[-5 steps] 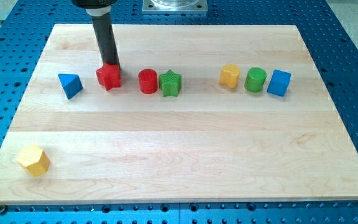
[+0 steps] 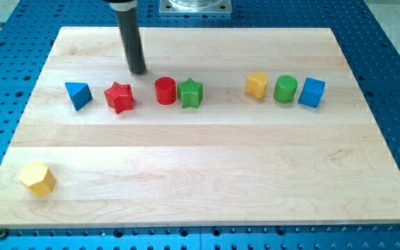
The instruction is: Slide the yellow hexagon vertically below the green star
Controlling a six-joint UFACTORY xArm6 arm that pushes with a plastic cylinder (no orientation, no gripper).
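Note:
The yellow hexagon [image 2: 37,178] lies near the board's bottom left corner. The green star [image 2: 190,93] stands in the upper middle, touching the red cylinder [image 2: 164,91] on its left. My tip [image 2: 137,71] rests on the board above and between the red star [image 2: 119,97] and the red cylinder, touching neither. The tip is far from the yellow hexagon, up and to the right of it.
A blue triangular block [image 2: 78,94] sits left of the red star. At the upper right stand a second yellow block [image 2: 257,85], a green cylinder [image 2: 285,89] and a blue cube [image 2: 312,92] in a row. The wooden board [image 2: 207,160] lies on a blue perforated table.
My tip has moved right and slightly up, away from the red star it was touching. The red star has shifted slightly down and turned.

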